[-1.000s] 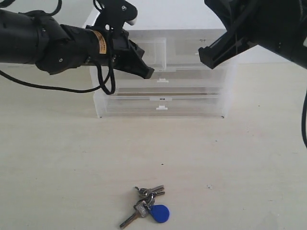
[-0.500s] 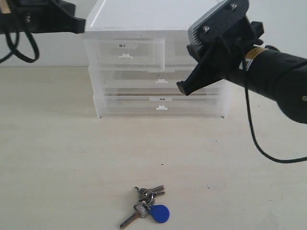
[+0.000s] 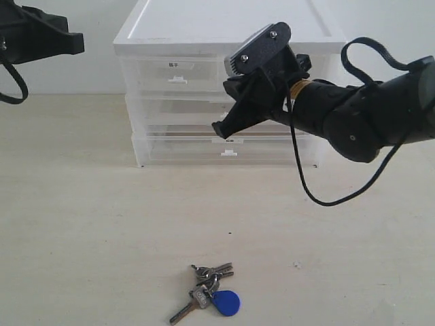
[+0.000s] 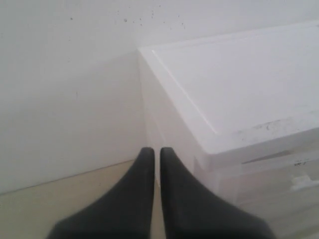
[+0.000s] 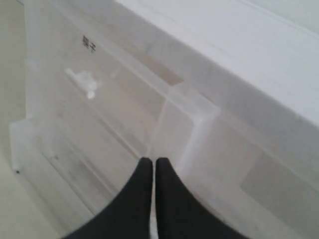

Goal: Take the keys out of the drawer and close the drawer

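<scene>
The left gripper, jaws together, is running off-frame. The right gripper, jaws together, is covering the end of the drawer just ahead. The keys, silver with a blue fob, are lying well apart from both.

The right arm covers the right half of the cabinet's upper drawers in the exterior view. The left arm is cut off by the left edge. The black characters on the top left drawer's label are too small to read.

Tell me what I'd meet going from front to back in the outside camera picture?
First the bunch of silver metal keys with a blue oval fob → translucent plastic drawer cabinet with a white top → white wall
</scene>
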Robot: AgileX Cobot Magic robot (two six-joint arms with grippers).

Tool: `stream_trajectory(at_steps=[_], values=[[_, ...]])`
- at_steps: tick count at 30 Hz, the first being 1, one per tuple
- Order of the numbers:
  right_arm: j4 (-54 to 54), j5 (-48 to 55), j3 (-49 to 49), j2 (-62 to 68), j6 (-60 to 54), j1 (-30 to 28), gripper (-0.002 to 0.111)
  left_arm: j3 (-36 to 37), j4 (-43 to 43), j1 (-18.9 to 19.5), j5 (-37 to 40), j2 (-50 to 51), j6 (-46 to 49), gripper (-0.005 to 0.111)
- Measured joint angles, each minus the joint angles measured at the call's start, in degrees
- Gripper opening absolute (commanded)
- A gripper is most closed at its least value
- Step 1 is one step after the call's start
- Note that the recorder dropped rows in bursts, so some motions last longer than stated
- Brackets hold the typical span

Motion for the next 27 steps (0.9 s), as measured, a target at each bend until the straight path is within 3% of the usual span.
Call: stream_trajectory(at_steps=[13, 21, 27], values=[[-16.05, -2.53, -6.37, 3.83, 20.68, 0.49, 0.000, 0.22, 0.00, 0.00, -1.42, 0.00, 0.35, 0.004], [-13.09, 7.98, -6.61, 2.02, 14.48, -1.12, 0.000, 0.22, 0.25, 0.00, -1.53, 0.00, 0.35, 0.004], [-9.68, 4.17, -3.87, 0.70, 12.38, -3.42, 0.000, 0.22, 0.39, 0.00, -3.68, 3.04, 0.35, 0.004]])
